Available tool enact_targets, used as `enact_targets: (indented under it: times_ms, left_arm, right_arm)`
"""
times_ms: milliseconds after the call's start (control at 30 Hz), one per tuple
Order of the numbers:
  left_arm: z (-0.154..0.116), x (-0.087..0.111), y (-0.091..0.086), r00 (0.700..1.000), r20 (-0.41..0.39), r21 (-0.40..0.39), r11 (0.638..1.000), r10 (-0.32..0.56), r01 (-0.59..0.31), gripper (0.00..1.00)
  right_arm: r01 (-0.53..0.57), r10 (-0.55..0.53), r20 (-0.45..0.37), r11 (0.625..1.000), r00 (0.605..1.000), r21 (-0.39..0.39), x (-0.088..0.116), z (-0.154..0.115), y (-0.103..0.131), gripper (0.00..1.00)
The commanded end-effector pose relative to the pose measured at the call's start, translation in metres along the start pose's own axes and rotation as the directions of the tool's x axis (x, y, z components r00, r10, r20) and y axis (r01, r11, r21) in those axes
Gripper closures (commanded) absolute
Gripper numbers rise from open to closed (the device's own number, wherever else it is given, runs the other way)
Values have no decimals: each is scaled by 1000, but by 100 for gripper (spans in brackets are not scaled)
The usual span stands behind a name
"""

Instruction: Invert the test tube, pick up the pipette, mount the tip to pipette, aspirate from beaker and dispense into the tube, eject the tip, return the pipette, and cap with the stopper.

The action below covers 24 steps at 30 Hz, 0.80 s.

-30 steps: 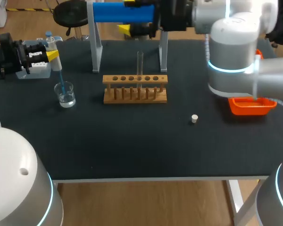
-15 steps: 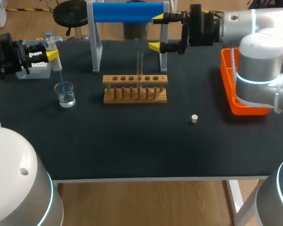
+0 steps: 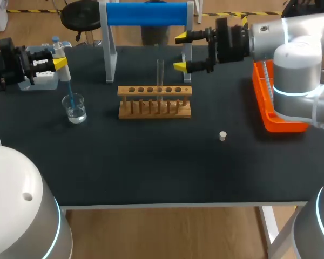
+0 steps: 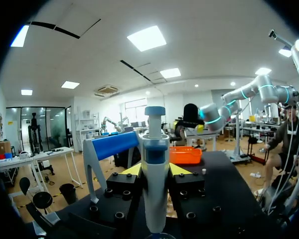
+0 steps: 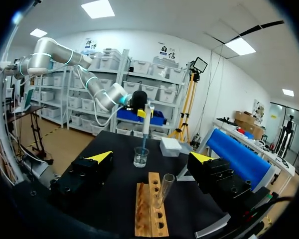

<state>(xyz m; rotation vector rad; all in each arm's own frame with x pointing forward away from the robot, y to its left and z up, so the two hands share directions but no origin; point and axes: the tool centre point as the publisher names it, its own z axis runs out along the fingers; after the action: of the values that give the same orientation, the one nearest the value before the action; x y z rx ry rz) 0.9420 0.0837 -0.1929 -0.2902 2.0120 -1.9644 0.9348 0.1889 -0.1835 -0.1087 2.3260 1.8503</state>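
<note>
- at your far left the left jaws are clenched on the pipette, holding it upright with its blue tip dipped into the beaker near the desk's left edge
- the risk here: if you draw the pipette sideways before the tip is above the rim, it could drag on the glass and tip or slide the light beaker; lifting fast could shake drops onto the desk
- you cannot tell how much liquid sits in the tip, or how deep it reaches; in the left wrist view the beaker is cut off under the jaws, with only a sliver of rim showing
- in the middle, the test tube stands mouth up in the wooden rack, in a hole right of centre; whether it holds any liquid is too faint to make out
- the tube's mouth is narrow, so a slightly off approach with the tip could nudge the tube or dispense down its outside
- the right jaws are released and spread wide, empty, hanging above the desk just beyond the rack's right end and aimed at the tube; they sit near the right leg of the blue-roller stand, which they could clip
- the stopper lies alone on the desk right of the rack; small and round, it may roll if pinched off-centre
- at your far right the orange tray is partly hidden by the right arm, so its contents are unseen
</note>
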Motion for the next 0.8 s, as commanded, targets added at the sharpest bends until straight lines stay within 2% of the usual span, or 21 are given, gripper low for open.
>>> enact_targets:
  times_ms: [33,300,800]
  left_arm:
    - [0,1,-1,1000,2,-2,1000,-1,1,100]
    - [0,1,-1,1000,2,-2,1000,-1,1,100]
    - [0,1,-1,1000,2,-2,1000,-1,1,100]
  right_arm:
    - [-6,7,-65,1000,998,5,-8,8,-12,0]
    - [-28,32,-101,999,994,39,-16,16,-36,0]
    - [-57,67,-92,993,994,108,-16,34,-65,0]
